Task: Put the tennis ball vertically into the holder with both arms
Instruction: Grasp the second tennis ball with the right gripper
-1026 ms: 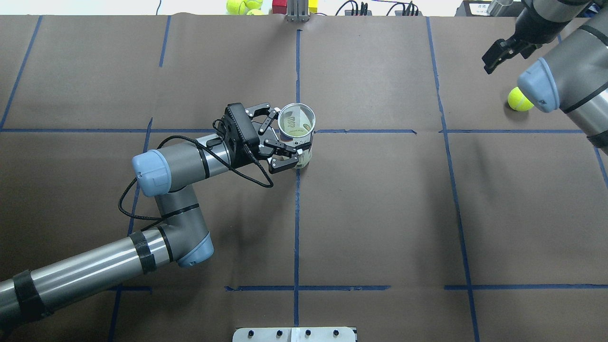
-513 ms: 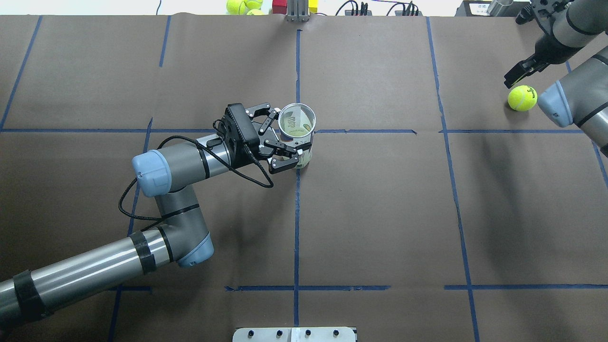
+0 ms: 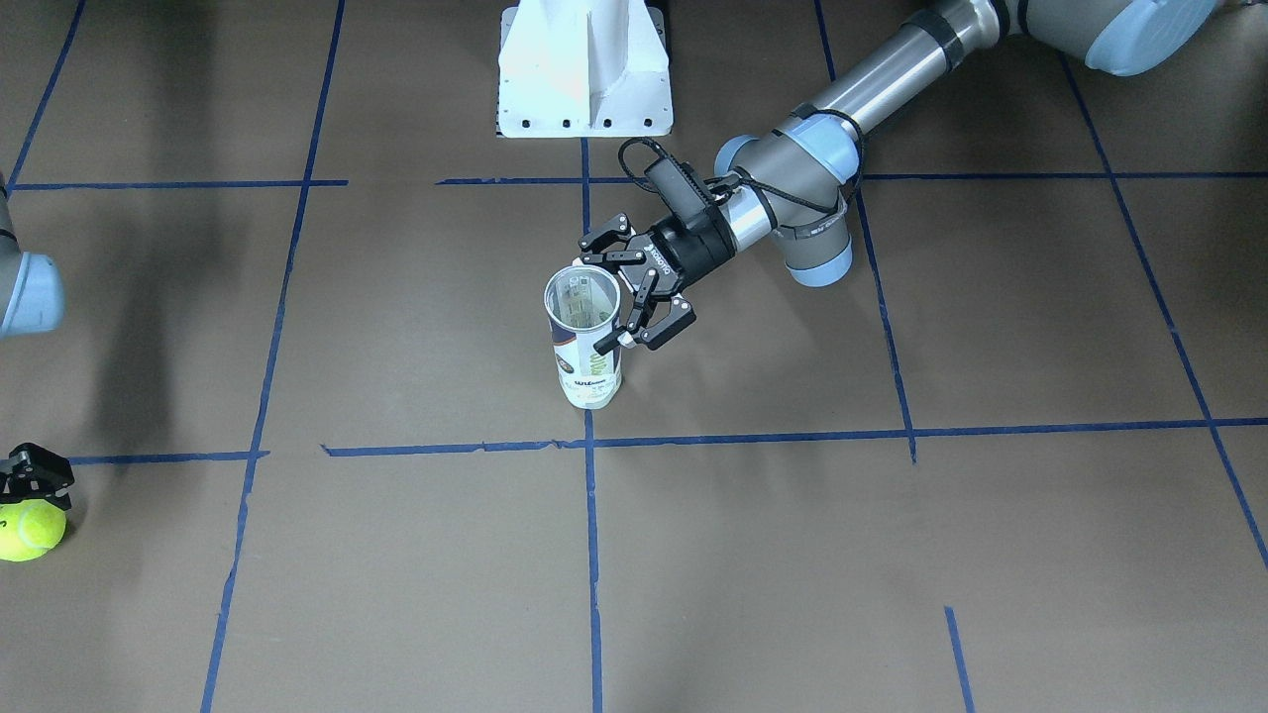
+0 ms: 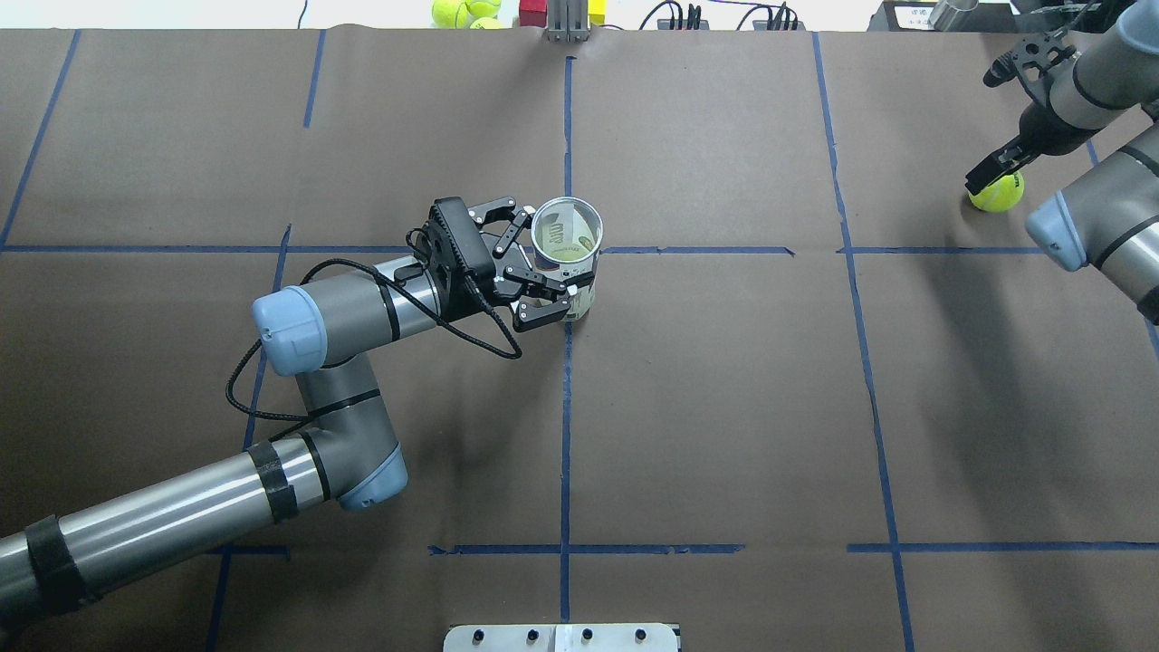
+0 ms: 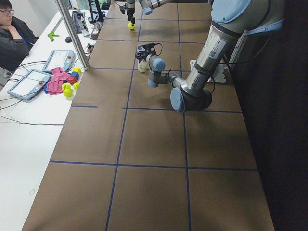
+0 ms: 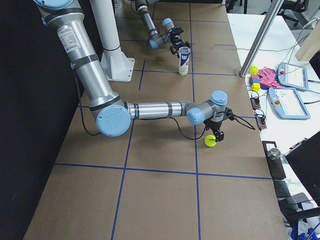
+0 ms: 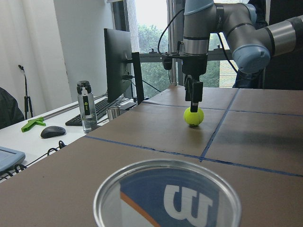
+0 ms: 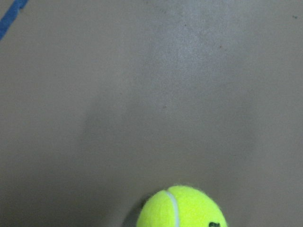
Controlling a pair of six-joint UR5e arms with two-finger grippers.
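Observation:
The holder (image 4: 566,243), a clear can with a navy and white label, stands upright at the table's middle with its mouth up; it also shows in the front view (image 3: 584,342). My left gripper (image 4: 534,272) is shut on the holder from the side, one finger on each side (image 3: 634,287). A yellow tennis ball (image 4: 998,194) lies on the table at the far right. My right gripper (image 4: 993,172) points down right over the ball (image 3: 28,530), open, its fingers (image 3: 38,465) at the ball's top. The left wrist view shows the holder's rim (image 7: 165,166) and the ball (image 7: 193,116).
The white pedestal base (image 3: 584,69) stands at the robot's side of the table. Spare tennis balls (image 4: 462,11) and coloured blocks lie past the far edge. A side desk holds tablets (image 5: 57,60), a bottle (image 7: 85,106) and a monitor. A person (image 5: 9,33) sits there.
My right gripper has swung from up and left of the tennis ball to right over it and come down onto it. The left arm and the holder have not moved.

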